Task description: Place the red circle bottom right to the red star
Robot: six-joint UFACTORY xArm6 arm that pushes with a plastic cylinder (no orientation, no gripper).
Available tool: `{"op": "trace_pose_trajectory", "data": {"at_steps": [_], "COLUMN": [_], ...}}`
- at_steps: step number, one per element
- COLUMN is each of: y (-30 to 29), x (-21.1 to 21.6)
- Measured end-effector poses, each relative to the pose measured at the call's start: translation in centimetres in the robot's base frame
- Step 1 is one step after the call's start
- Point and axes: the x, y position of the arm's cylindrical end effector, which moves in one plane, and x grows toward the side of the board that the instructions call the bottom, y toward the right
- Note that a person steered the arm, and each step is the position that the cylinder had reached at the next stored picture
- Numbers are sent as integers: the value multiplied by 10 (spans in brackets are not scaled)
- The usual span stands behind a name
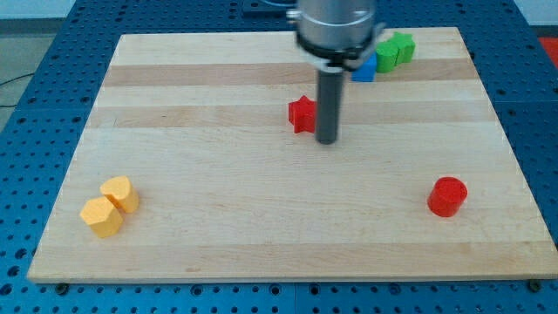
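Far off to the right and nearer, the red circle [447, 195] is seen from my tip [327, 139], parked beside the red star [302, 114]; no pincer is seen

You have a red star [302, 114], red circle [447, 195], two yellow blocks [110, 206], green [392, 50] and blue [365, 68] blocks, pale striped board [218, 174].

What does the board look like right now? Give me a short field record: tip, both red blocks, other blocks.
tip: my tip rests just right of the red star, close beside it
red circle: red circle sits far to the lower right of the star, apart from the tip
yellow blocks: two yellow blocks touching, lower left
top cluster: blue block and green blocks, partly hidden behind the arm
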Motion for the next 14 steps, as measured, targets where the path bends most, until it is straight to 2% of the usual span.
{"op": "trace_pose_trajectory", "data": {"at_steps": [1,3,4,5,6,7,10,12,13,14], "y": [26,-33,-1,123,208,190,42,103,115,20], "x": [-9,-19,-17,0,69,146,87,79,65,33]}}
